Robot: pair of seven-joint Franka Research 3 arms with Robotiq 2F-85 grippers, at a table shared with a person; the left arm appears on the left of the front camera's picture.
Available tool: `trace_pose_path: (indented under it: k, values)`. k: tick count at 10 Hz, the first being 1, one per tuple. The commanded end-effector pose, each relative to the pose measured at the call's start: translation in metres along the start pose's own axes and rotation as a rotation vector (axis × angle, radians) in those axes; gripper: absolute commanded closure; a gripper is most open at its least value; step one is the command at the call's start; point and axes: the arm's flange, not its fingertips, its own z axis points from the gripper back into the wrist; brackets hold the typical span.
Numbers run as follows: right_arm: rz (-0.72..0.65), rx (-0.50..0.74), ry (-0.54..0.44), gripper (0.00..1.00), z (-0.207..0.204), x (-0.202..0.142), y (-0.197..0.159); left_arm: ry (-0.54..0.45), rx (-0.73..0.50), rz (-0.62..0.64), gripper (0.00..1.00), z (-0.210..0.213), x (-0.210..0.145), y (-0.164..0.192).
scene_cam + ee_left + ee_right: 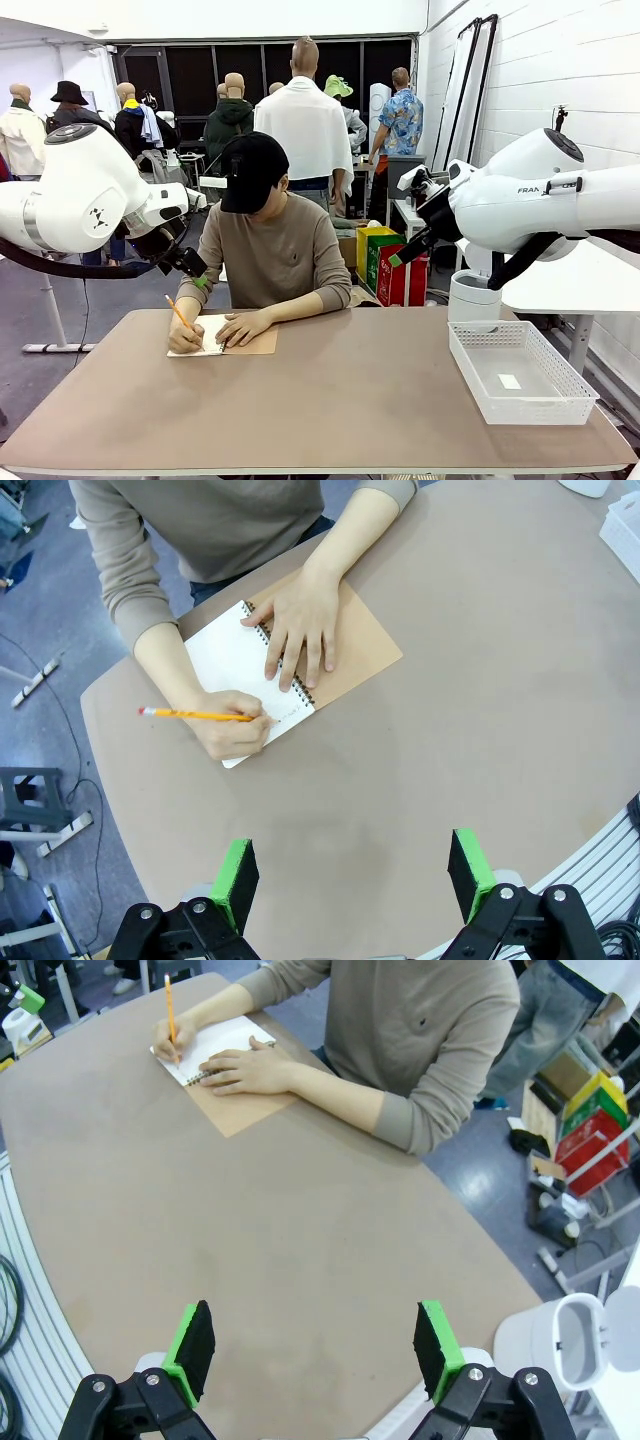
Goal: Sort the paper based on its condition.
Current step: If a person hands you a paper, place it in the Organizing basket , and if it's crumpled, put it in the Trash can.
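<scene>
Both wide apart, left gripper [352,870], right gripper [314,1345], person [200,525] writing in notebook [225,655], front view adds basket [540,410]

We see our right tool [312,1352] hovering above the brown table [300,1220], its green pads [190,1345] spread wide with nothing between them. At the far edge a person's hand [178,1042] holds an orange pencil [169,1005] on the white page of a spiral notebook [222,1040]. The other hand [240,1068] lies flat across the binding, beside the brown cover [245,1112].
</scene>
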Motion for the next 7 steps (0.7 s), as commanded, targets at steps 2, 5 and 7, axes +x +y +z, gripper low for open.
trace_pose_path:
  k: [2, 5, 7]
  values:
    - [-0.002, 0.005, -0.002, 0.0, 0.0001, -0.0001, -0.0002, -0.001, 0.005, -0.003, 0.0, 0.0009, -0.0009, 0.0011]
    - [-0.002, 0.005, -0.002, 0.0, 0.0001, -0.0001, -0.0002, -0.001, 0.005, -0.003, 0.0, 0.0009, -0.0009, 0.0011]
    - [-0.002, 0.005, -0.002, 0.0, 0.0001, -0.0001, -0.0002, -0.001, 0.005, -0.003, 0.0, 0.0009, -0.0009, 0.0011]
